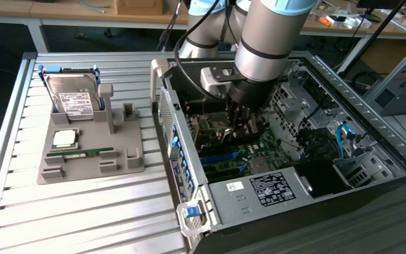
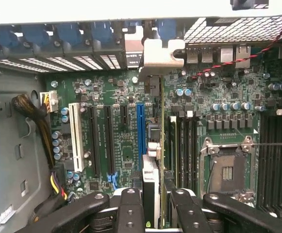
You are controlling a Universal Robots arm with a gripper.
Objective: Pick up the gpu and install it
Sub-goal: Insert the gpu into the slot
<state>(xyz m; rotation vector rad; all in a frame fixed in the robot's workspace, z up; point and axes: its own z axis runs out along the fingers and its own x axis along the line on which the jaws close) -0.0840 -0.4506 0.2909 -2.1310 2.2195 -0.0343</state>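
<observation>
Exterior view: the arm reaches down into the open computer case (image 1: 372, 153), which lies on its side on the slatted surface (image 1: 83, 211). The claw (image 1: 244, 120) is deep inside, over the motherboard (image 1: 256, 151). Beside the case, toward the surface's far corner on the exterior view's left, the grey parts holder (image 1: 122, 159) carries the hard drive (image 1: 72, 98), a CPU (image 1: 65, 138) and a memory stick (image 1: 82, 153); no card stands in it. Judgement: pick-up is done, the install is under way. Room is tight: case walls on every side, drive cage and cables toward the exterior view's right.

Wrist view: the claw (image 2: 156, 206) is closed on the gpu (image 2: 150, 179), seen edge-on, held upright between the black fingers (image 2: 130, 208). The card runs away from the camera toward the rear panel, its silver bracket (image 2: 161, 54) up against the slot openings there. It sits just beside the blue slot (image 2: 140, 131); whether the edge connector has entered a slot cannot be told. Judgement: seating not confirmed. Neighbours are close: expansion slots on one flank, memory slots (image 2: 184, 141) and CPU socket (image 2: 228, 170) on the other, little sideways margin
</observation>
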